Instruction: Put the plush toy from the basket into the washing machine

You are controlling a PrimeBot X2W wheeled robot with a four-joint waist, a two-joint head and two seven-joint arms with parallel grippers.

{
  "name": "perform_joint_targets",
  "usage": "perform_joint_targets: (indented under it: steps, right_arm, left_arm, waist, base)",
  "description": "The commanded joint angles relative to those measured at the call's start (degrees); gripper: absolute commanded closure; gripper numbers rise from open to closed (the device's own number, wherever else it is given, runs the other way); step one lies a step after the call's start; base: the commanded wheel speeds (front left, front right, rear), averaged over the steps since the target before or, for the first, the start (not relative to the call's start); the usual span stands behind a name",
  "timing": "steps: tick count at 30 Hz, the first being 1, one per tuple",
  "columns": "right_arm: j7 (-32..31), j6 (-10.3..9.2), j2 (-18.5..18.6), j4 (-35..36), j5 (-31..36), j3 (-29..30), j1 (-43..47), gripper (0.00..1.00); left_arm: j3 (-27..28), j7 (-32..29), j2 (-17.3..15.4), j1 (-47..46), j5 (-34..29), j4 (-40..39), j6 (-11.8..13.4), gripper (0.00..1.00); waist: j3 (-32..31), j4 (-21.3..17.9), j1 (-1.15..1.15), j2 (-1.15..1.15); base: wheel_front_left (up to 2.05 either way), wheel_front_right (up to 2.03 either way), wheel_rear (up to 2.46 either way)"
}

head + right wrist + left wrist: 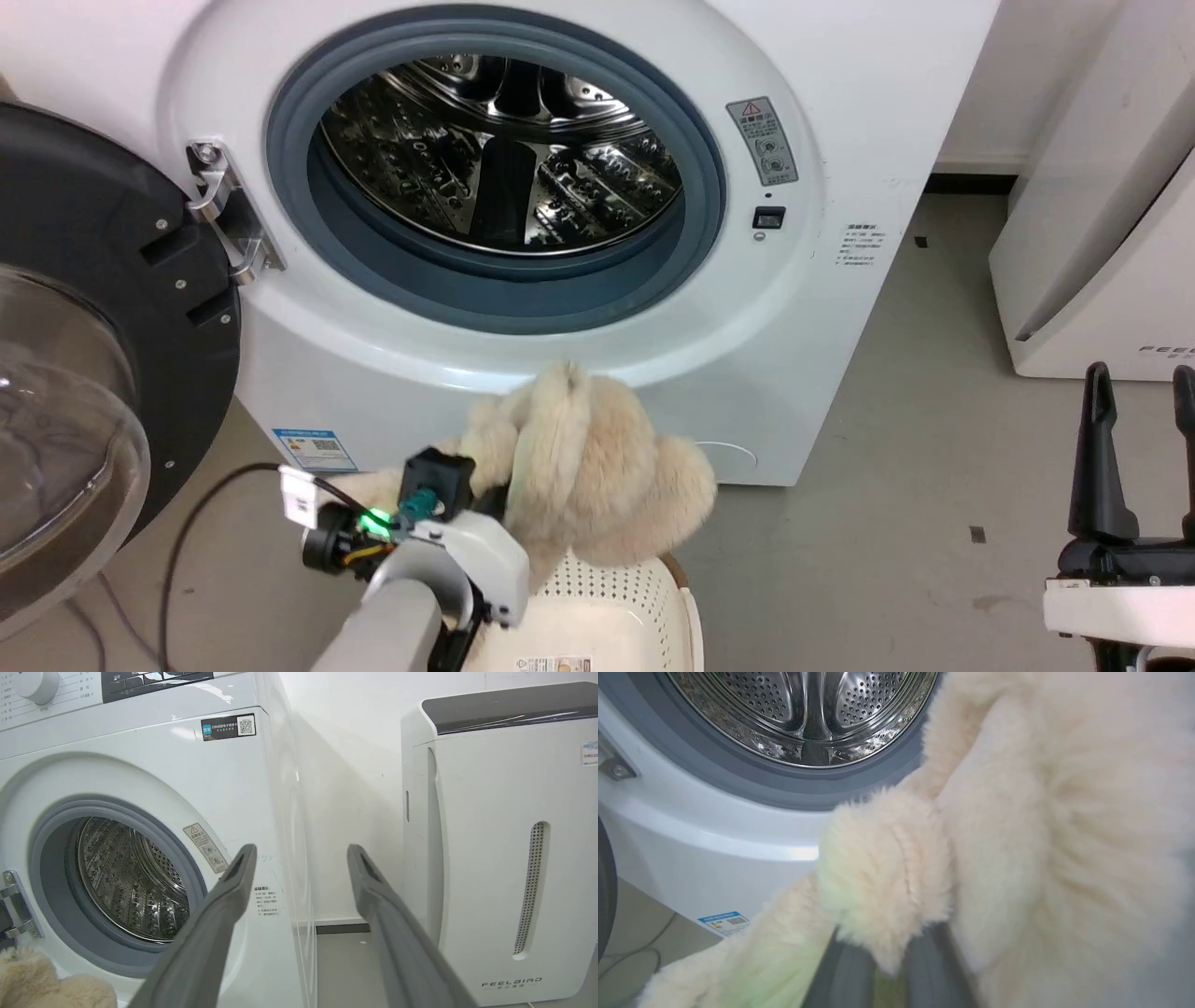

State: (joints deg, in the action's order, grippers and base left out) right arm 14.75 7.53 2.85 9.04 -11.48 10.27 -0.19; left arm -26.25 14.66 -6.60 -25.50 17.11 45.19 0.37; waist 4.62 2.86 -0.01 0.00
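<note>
The left tool [883, 970] is clamped on the toy [583, 467]. Its wrist view shows fur pinched between the dark fingers [840, 975]; in the head view the fur covers them. The head view puts the toy above the basket [611, 597], just below the washer's [803, 308] open porthole. The right tool [301, 851] stands wide and empty, well apart.

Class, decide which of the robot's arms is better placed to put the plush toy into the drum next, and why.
Left. The left gripper holds the plush toy above the basket, just below the open porthole of the washing machine. The right gripper is open, empty and off to the side.
</note>
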Motion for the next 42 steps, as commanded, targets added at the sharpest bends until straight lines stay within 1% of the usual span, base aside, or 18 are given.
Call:
perform_joint_targets:
  steps: [1,5,10,18,27,33,37,42]
  right_arm:
    - [0.25,-0.04,0.03,-0.03,-0.21,-0.04,0.94,0.00]
    - [0.25,-0.04,0.03,0.08,-0.21,-0.24,0.90,0.00]
    - [0.25,-0.04,0.03,0.11,-0.22,-0.53,0.11,0.00]
    - [0.25,-0.04,0.03,0.54,-0.37,-0.80,-2.11,0.00]
    - [0.25,-0.04,0.03,1.45,-0.61,-0.66,-6.58,0.00]
    - [0.25,-0.04,0.03,1.83,-1.44,-0.73,-9.79,0.00]
    - [0.25,-0.04,0.03,1.97,-2.33,-1.15,-11.79,0.00]
    - [0.25,-0.04,0.03,2.24,-3.81,-2.28,-14.23,0.00]
  left_arm:
    - [0.74,0.33,-0.40,0.47,-0.49,-1.94,0.53,1.00]
    - [3.02,0.33,-0.92,0.48,-0.99,-6.99,1.66,1.00]
    - [5.74,0.33,-1.19,-1.06,-1.87,-11.44,2.37,1.00]
    - [11.07,0.33,-1.37,-6.22,-3.07,-14.46,3.44,1.00]
    - [17.32,0.33,-3.05,-14.70,-4.54,-11.95,3.63,1.00]
    - [19.76,0.33,-4.14,-20.95,-6.44,-9.98,4.41,1.00]
    - [20.75,0.34,-5.15,-25.57,-7.61,-8.61,4.40,1.00]
    - [22.22,0.34,-7.72,-32.38,-8.55,-5.55,4.17,1.00]
  waist:
    - [-0.24,-0.13,0.01,0.00]
    - [-0.34,-0.52,0.01,0.00]
    - [0.38,-1.72,0.01,0.00]
    - [3.86,-4.60,0.01,0.00]
    - [12.57,-8.82,0.01,0.00]
    - [18.35,-11.56,0.01,0.00]
    - [21.50,-13.42,0.01,0.00]
    - [25.72,-16.49,0.01,0.00]
  base:
    - [0.00,0.00,0.00]
    - [0.00,0.00,0.00]
    - [0.00,0.00,0.00]
    - [0.00,0.00,0.00]
    - [0.00,0.00,0.00]
    - [0.00,0.00,0.00]
    - [0.00,0.00,0.00]
    - [0.00,0.00,0.00]
